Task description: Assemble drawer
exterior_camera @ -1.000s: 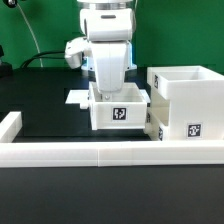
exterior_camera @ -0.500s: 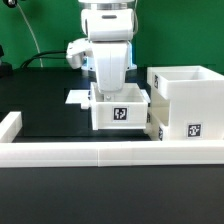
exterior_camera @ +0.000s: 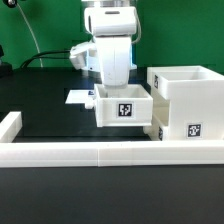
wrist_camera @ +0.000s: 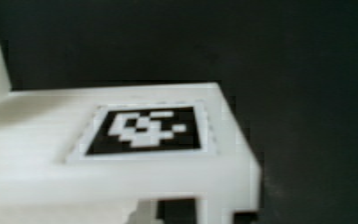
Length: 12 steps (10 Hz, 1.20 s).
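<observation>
A small open-top white drawer tray (exterior_camera: 124,106) with a black-and-white tag on its front hangs just above the black table, close to the left of the large white housing (exterior_camera: 186,98) in the exterior view. My gripper (exterior_camera: 118,88) reaches down into the tray from above and is shut on its wall. The fingertips are hidden behind the tray. In the wrist view the tray's tagged face (wrist_camera: 146,132) fills the lower left of the picture. The housing stands open-topped with a tag (exterior_camera: 194,129) on its front.
The long low white border rail (exterior_camera: 90,153) runs along the front, with a raised end at the exterior view's left (exterior_camera: 10,124). The marker board (exterior_camera: 78,96) lies flat behind the tray. A green wall and cables are at the back.
The gripper and the held tray have moved toward the exterior view's right, closer to the housing. The housing and rail have not moved.
</observation>
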Each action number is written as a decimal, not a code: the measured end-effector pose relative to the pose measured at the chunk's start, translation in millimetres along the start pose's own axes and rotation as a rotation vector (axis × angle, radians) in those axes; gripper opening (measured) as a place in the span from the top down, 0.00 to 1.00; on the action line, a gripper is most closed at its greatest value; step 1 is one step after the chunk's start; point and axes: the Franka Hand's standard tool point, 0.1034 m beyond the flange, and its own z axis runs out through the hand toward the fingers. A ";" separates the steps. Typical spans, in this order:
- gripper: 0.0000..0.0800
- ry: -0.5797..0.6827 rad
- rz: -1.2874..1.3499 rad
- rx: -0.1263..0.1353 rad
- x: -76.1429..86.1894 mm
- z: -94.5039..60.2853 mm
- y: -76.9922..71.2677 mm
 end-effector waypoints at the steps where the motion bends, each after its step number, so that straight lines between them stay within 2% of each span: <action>1: 0.94 0.000 0.000 -0.001 -0.1 0.3 0.0; 2: 0.94 0.002 0.000 -0.022 0.7 0.2 2.0; 3: 0.94 0.002 -0.002 -0.015 2.0 -0.3 2.2; 8: 0.94 0.002 0.001 -0.011 2.7 0.3 2.0; 12: 0.94 0.003 0.008 -0.012 18.3 -0.2 4.0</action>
